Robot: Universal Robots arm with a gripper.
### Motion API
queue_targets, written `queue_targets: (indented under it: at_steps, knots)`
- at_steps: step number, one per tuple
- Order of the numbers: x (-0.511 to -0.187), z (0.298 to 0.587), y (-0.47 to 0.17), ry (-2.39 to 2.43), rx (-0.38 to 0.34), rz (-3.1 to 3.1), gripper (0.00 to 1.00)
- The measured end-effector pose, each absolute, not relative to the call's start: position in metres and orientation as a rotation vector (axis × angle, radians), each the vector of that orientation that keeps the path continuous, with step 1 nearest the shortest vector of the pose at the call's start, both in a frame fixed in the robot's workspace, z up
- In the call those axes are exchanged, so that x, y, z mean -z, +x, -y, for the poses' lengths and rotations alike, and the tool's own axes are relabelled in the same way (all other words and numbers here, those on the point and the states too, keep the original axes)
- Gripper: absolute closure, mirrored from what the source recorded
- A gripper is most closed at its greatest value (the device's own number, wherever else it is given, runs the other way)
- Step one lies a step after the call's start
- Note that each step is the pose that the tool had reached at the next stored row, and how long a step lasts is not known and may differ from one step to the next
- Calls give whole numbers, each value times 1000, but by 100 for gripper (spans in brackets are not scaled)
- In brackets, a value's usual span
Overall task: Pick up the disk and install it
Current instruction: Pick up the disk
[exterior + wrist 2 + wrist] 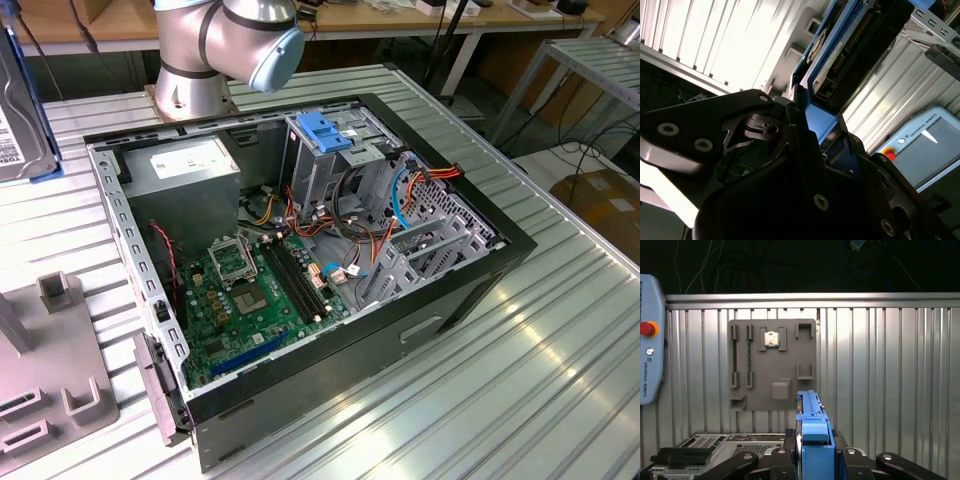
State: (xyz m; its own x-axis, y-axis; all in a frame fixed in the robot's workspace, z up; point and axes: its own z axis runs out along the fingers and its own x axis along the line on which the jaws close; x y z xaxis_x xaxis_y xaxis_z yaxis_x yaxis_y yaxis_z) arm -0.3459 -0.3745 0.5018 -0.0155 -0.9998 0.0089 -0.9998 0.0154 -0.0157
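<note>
Hand [812,452] clasps the disk [809,407], held on edge

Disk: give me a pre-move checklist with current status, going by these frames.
1. Grip on the disk: ok. Its blue rail sits clamped between the fingers of the tool in both wrist views.
2. Clearance from the computer case: ok. The disk hangs at the exterior view's left edge, apart from the case.
3. Case open: ok. The side panel is off and the interior is exposed.
4. Free bay in the drive cage: cannot tell.
5. Routing of the cables beside the cage: probably not ok. Red, orange and blue leads bunch close to it.
</note>
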Motion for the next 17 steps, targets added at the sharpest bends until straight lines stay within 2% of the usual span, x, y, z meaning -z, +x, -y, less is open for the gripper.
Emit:
queue_targets:
  at_steps: [17]
  knots:
    - [-502, 375, -311, -2201, 27, -2235, 63]
